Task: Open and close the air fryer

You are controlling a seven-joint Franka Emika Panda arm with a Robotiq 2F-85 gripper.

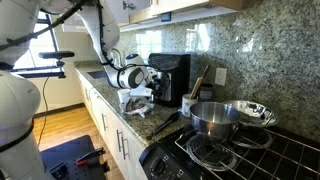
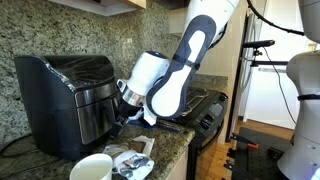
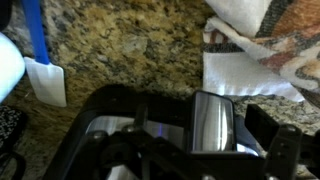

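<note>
The air fryer (image 1: 172, 72) is a tall glossy black box on the granite counter against the wall, and it shows in both exterior views (image 2: 65, 95). Its front drawer looks pushed in. My gripper (image 2: 124, 101) is right at the drawer front at handle height, as an exterior view also shows (image 1: 150, 86). In the wrist view the silvery drawer handle (image 3: 212, 122) lies between my two dark fingers (image 3: 198, 126). There is a gap on one side, so the gripper looks open around the handle.
A shiny steel pot (image 1: 214, 118) and a steel bowl (image 1: 252, 110) stand on the black stove (image 1: 250, 155) beside the fryer. A white mug (image 2: 92, 168) and a patterned cloth (image 2: 135, 160) lie in front. A blue-handled white spatula (image 3: 45, 75) and white paper (image 3: 250, 72) lie on the counter.
</note>
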